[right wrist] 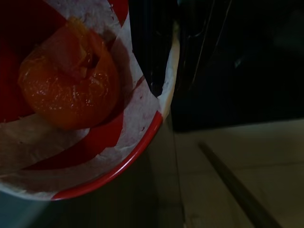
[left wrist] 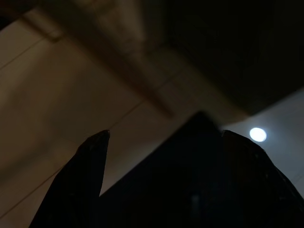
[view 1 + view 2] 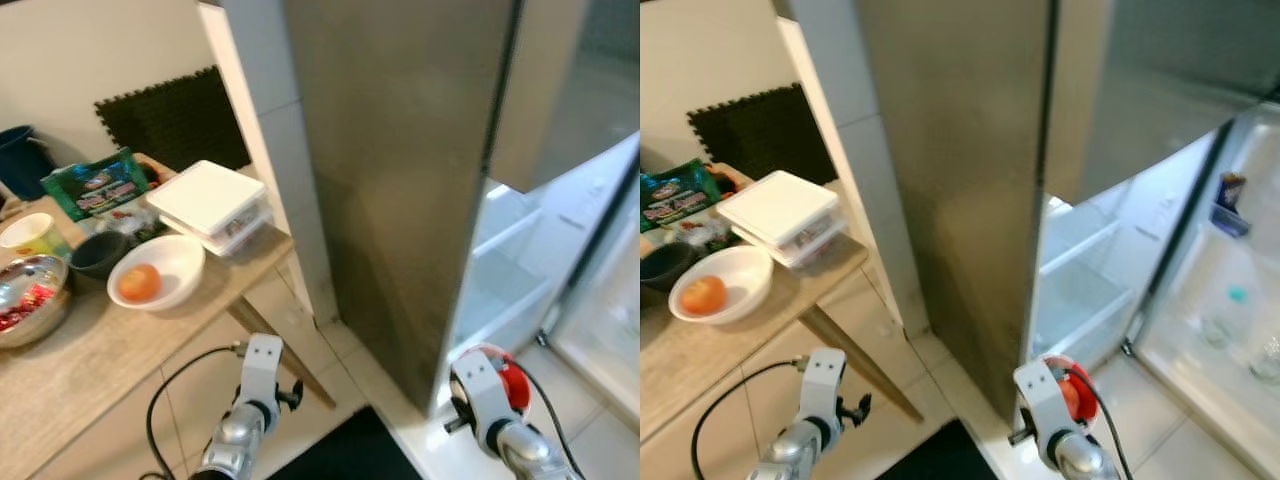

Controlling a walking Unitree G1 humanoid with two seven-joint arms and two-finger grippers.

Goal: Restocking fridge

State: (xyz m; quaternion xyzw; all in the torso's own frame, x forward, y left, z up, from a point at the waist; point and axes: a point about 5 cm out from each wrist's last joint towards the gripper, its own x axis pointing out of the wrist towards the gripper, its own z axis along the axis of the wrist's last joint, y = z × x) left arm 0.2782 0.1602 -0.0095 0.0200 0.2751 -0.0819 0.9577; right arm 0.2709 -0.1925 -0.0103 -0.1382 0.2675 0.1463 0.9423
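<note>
Low at the robot's right, the right tool point(image 1: 152, 52) pinches the rim of a red-and-white bowl point(image 1: 114, 156) holding an orange fruit point(image 1: 66, 90). Ahead and to the right lies the open fridge point(image 3: 970, 200), its white shelves point(image 3: 1080, 290) past the steel door edge, so the right arm is nearer. That door edge stands left of the bowl, and the way to the shelves is open. The left tool point(image 2: 161, 156) hangs spread over the floor. On the table point(image 3: 90, 350), well apart on the left: a white bowl point(image 3: 170, 260) and 2 stacked containers point(image 3: 215, 205).
</note>
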